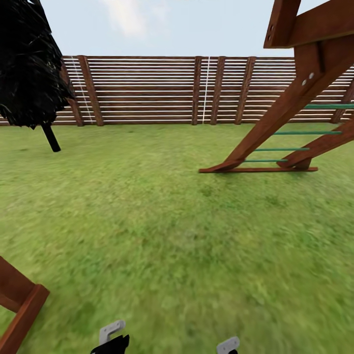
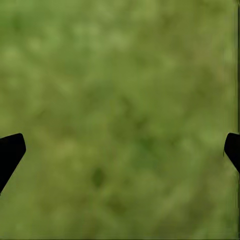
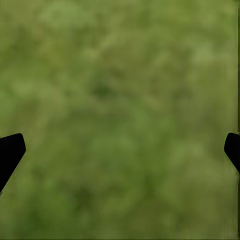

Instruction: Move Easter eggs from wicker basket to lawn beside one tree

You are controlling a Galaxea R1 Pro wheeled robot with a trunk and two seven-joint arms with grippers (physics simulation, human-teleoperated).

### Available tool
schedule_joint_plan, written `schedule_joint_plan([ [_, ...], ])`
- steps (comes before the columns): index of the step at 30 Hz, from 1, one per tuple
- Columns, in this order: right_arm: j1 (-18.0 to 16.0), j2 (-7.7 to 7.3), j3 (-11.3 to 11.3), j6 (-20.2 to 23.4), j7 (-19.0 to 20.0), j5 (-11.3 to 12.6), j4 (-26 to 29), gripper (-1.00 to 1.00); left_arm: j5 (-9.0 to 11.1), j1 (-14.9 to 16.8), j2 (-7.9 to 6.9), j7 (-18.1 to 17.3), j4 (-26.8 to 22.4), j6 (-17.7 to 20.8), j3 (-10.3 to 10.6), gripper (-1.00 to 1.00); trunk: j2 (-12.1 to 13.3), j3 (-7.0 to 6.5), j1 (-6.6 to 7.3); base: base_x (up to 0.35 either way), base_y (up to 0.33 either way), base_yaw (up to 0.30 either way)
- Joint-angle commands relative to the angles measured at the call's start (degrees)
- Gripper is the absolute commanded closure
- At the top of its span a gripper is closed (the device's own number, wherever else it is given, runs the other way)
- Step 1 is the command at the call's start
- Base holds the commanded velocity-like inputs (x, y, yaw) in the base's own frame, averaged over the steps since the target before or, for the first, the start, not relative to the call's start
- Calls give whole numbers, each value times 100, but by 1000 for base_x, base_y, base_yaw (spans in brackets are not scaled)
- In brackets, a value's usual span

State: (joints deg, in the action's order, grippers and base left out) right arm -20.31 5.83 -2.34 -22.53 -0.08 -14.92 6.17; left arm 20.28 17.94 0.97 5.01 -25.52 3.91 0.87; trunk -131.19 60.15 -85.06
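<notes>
The left gripper (image 2: pixel 120 150) hangs with its two black fingertips (image 2: pixel 10 152) spread wide apart, nothing between them but blurred grass. The right gripper (image 3: pixel 120 150) is the same: fingertips (image 3: pixel 10 152) far apart, holding nothing, green turf below. The lawn (image 1: pixel 167 236) lies directly under both claws and runs off toward twelve o'clock as far as the brown slatted fence (image 1: pixel 147 88).

From the head camera, small grey and black bits of the arms poke up at six o'clock, the left (image 1: pixel 112 337) and the right (image 1: pixel 228 345); the fingers themselves cannot be made out there. That view gives what the wrist cameras lack: a wooden playset (image 1: pixel 295 98) with green rungs at about two o'clock, a dark-leaved tree (image 1: pixel 29 64) on a thin dark trunk at ten o'clock, and a reddish wooden beam (image 1: pixel 19 305) at eight o'clock, close by. The wrist cameras give the open jaws over grass.
</notes>
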Motion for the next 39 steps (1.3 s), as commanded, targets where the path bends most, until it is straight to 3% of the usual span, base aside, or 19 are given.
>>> schedule_joint_plan([
  [1,-2,-2,-21,-15,-1,7,-5,-100,38,-1,0,30,-14,31,10,-100,-2,5,-3,336,0,0],
  [39,0,-47,-13,-6,-36,15,-98,-100,38,-5,0,31,-14,31,10,-100,-2,5,-3,336,0,0],
])
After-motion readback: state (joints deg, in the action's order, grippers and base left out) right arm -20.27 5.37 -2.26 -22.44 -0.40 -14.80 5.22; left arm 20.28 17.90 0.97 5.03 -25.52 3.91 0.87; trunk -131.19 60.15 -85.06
